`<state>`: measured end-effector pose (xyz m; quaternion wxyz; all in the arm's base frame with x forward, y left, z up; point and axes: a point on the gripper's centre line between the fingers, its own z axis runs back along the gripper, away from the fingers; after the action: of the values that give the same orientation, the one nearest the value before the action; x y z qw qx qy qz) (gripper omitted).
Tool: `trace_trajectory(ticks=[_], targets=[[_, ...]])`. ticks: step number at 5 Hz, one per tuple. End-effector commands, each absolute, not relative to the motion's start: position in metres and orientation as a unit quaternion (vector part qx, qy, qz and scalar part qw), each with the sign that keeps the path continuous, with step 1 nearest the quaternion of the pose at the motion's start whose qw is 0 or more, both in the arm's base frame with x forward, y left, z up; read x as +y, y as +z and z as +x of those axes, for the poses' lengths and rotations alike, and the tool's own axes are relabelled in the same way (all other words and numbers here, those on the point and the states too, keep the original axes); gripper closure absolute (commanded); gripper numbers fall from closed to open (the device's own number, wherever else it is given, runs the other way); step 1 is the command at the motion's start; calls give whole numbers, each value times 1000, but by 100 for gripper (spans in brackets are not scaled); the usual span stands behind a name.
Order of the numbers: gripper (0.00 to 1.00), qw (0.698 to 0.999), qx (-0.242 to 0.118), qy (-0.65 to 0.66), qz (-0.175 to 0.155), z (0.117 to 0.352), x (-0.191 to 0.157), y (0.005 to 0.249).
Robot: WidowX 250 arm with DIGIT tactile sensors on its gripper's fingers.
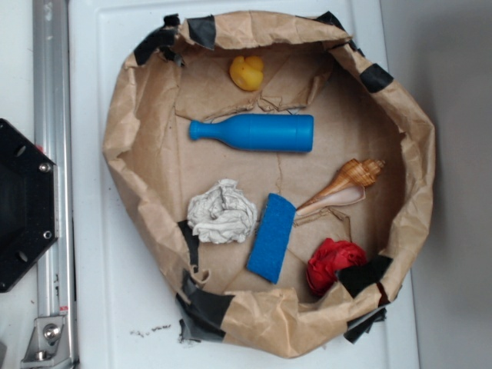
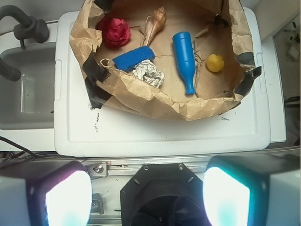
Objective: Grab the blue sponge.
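Observation:
The blue sponge (image 1: 271, 237) is a flat bright-blue block lying on the floor of a brown paper nest (image 1: 123, 131), between a crumpled white paper ball (image 1: 221, 211) and a red cloth ball (image 1: 333, 264). It also shows in the wrist view (image 2: 133, 58). The blue bottle (image 1: 256, 132) lies on its side farther back. My gripper (image 2: 147, 197) is open and empty, high above the robot base, well short of the nest. Its two fingers (image 2: 68, 200) stand wide apart at the bottom of the wrist view. The gripper is out of the exterior view.
A yellow rubber duck (image 1: 247, 72) and a spiral seashell (image 1: 344, 184) also lie in the nest. The nest sits on a white lid (image 1: 92, 254). The black robot base (image 1: 23, 204) and a metal rail (image 1: 52, 177) are at the left. A sink (image 2: 26, 89) shows left in the wrist view.

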<state>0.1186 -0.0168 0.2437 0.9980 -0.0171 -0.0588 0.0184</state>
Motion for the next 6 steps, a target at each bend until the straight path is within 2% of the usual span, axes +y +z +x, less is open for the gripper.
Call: trace_trajectory(ticks=[1,2,3,4,5,6], targets=[[0,998,-59,18,-17,119,-17,244],[0,995,-41,81,-29,165,-4,216],[0,986,-38,156,-49,210,0,191],[0,975,-53,203,-66,241,3,158],[0,974,-42,218,-46,264,3,128],[0,969,24,237,-61,273,2,99]])
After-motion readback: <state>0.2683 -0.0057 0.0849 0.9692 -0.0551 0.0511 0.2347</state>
